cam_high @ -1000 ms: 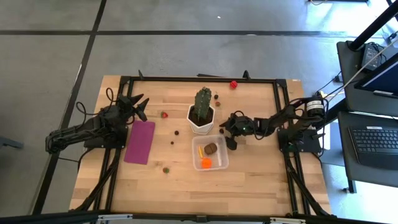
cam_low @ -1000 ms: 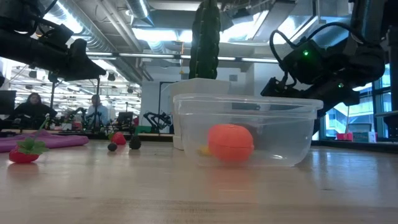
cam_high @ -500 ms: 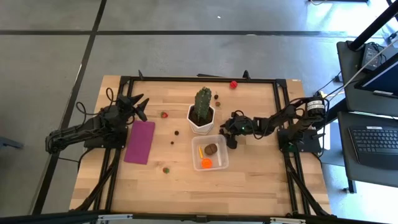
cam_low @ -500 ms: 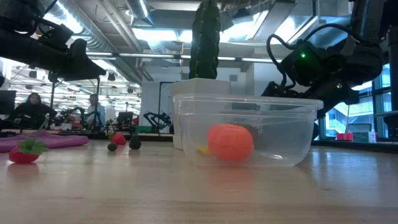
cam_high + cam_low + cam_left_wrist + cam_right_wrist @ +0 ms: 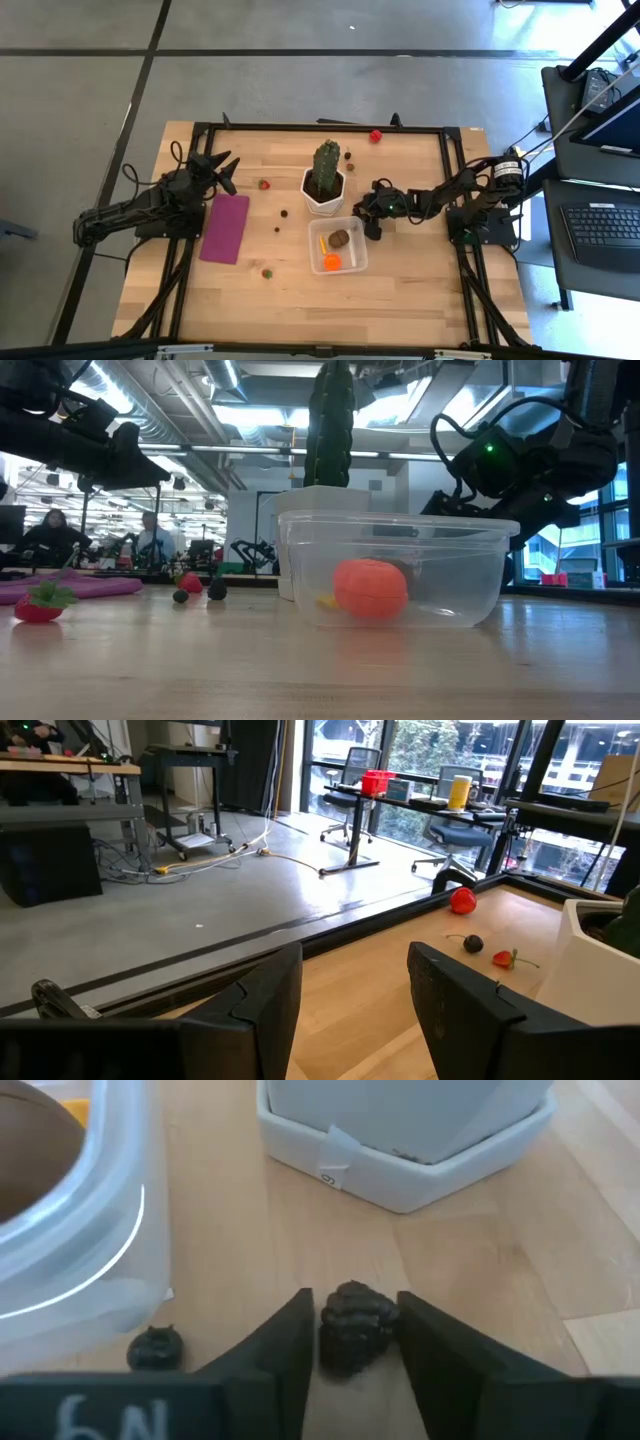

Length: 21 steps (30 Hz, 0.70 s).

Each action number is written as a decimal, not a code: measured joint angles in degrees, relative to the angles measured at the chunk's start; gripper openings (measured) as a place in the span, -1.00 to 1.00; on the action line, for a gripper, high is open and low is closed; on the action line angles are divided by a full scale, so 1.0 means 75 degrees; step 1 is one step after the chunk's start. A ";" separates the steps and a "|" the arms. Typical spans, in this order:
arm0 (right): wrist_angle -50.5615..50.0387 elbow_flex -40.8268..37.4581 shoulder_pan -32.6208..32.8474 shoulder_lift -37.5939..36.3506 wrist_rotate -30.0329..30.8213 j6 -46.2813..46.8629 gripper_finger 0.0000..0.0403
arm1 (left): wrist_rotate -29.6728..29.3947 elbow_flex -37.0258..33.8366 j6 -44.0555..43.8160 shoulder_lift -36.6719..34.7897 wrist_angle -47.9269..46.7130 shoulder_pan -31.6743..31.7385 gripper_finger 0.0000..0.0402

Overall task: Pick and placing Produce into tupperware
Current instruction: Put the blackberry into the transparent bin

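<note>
A small dark berry is seen on the wooden table, between the white pot and the clear container. It is framed on both sides by the fingers of the right gripper, which are drawn in narrow and appear to touch it while it sits on the wood. A second, smaller dark piece is seen just beside the container's wall.

The container is placed near the middle of the table, just in front of the pot holding the green cactus. Inside it an orange piece, a brown piece and a thin yellow-orange piece are held.

More produce is scattered on the table: a strawberry left of the pot, two dark pieces between the pot and the flat magenta rectangle, a red and green piece nearer the front edge, and a red piece by the far rail.

The left gripper is held above the table's left side, beyond the magenta rectangle, its fingers parted with nothing between them.
</note>
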 joint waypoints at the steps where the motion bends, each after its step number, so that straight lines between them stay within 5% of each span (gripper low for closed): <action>1: 0.0000 0.0000 0.0000 -0.0002 0.0000 0.0002 -0.37 | 0.0000 0.0000 0.0000 0.0000 0.0000 0.0000 -0.12; 11: -0.0666 -0.0044 -0.0033 -0.0695 0.0259 0.0207 -0.50 | 0.0000 0.0001 0.0001 -0.0002 0.0000 0.0000 -0.12; 16: -0.2203 -0.0051 -0.0282 -0.2105 0.0966 0.0205 -0.50 | 0.0000 0.0000 0.0002 -0.0001 0.0000 0.0003 -0.12; 21: -0.2533 -0.0013 -0.0332 -0.3694 0.0330 0.0245 -0.50 | 0.0000 0.0000 0.0003 -0.0001 0.0000 0.0003 -0.12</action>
